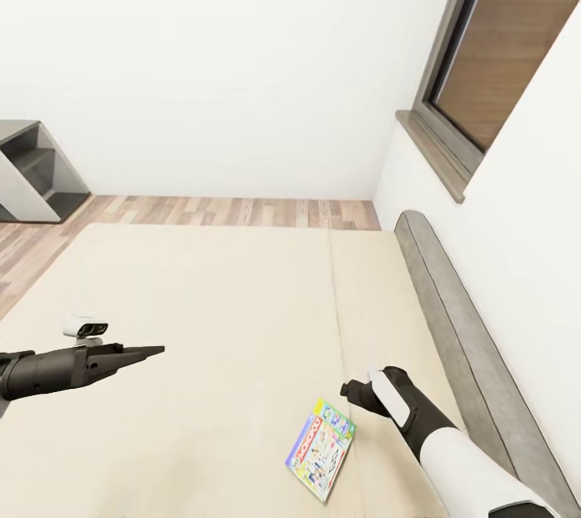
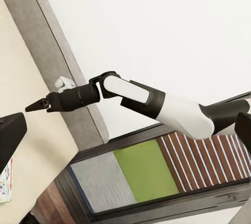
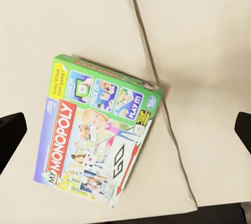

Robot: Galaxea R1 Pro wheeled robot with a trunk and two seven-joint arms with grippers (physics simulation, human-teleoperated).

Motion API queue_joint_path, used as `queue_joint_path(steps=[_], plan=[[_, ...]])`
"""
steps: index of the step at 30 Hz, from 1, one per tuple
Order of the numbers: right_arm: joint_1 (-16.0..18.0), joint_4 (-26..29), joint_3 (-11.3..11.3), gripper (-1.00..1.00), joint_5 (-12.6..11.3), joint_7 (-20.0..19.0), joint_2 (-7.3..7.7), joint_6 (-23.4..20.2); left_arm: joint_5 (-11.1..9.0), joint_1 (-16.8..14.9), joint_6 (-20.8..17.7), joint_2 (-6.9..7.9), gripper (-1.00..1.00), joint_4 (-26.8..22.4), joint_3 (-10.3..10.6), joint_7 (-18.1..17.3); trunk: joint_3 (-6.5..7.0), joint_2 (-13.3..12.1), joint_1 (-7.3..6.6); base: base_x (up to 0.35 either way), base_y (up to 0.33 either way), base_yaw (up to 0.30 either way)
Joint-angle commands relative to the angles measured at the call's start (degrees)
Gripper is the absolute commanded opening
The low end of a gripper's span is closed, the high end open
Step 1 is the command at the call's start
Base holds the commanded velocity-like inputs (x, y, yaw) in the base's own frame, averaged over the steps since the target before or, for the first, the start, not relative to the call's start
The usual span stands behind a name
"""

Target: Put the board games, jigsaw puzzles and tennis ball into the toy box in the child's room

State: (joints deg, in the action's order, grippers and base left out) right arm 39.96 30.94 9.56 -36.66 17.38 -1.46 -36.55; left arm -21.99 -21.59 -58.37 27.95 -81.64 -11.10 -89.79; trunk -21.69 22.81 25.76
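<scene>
One board game (image 1: 321,449), a flat Monopoly box with a green rim and red banner, lies face up on the cream bed (image 1: 226,292) near the mattress seam. My right gripper (image 1: 352,389) hovers just right of and above it, open. In the right wrist view the board game (image 3: 99,135) lies below and between the spread fingertips (image 3: 10,135). My left gripper (image 1: 157,351) hangs over the bed's left part, open and empty, well away from the box. The left wrist view catches the right gripper (image 2: 32,107). The table, toy box, jigsaw puzzles and tennis ball are out of view.
A grey padded headboard (image 1: 460,316) runs along the bed's right side against the white wall, under a window (image 1: 500,42). Beyond the bed is a strip of wooden floor (image 1: 242,211). A grey shelf unit (image 1: 32,171) stands at the far left.
</scene>
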Motion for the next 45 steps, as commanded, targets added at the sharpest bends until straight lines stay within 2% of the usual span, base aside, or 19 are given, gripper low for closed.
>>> queue_joint_path(steps=[1, 10, 13, 18, 21, 45], plan=[[0.03, 0.09, 0.28, 1.0, -0.61, 0.55, 0.04, -0.11, 0.01, -0.03, -0.61, 0.04, 1.0, -0.01, 0.02, -0.21, -0.19, 0.11, 0.03, 0.0, 0.0, 0.0], [0.03, 0.09, 0.18, 1.0, -0.57, -0.03, 0.26, 0.0, 0.09, -0.03, -0.61, 0.04, 1.0, 0.56, -0.04, -0.21, -1.05, 0.11, 0.03, 0.0, 0.0, 0.0], [0.03, 0.1, 0.08, 1.0, -0.49, -3.08, 0.58, 0.16, 0.1, -0.03, -0.61, 0.03, 1.0, 0.59, -0.04, -0.21, -1.33, 0.11, 0.03, 0.0, 0.0, 0.0], [0.03, 0.09, 0.04, 1.0, -0.37, -10.79, 2.07, 0.46, 0.1, -0.03, -0.61, 0.06, 1.0, 0.6, -0.06, -0.21, -1.8, 0.11, 0.03, 0.0, 0.0, 0.0], [0.03, 0.09, 0.06, 1.0, -0.35, -11.93, 2.28, 0.53, 0.1, -0.03, -0.61, 0.03, 1.0, 0.6, -0.06, -0.21, -2.09, 0.11, 0.03, 0.0, 0.0, 0.0], [0.03, 0.0, 0.19, 1.0, -0.34, -12.64, 2.34, 0.67, 0.1, -0.03, -0.6, 0.0, 1.0, 0.64, 0.03, -0.21, -4.36, 0.11, 0.03, 0.0, 0.0, 0.0]])
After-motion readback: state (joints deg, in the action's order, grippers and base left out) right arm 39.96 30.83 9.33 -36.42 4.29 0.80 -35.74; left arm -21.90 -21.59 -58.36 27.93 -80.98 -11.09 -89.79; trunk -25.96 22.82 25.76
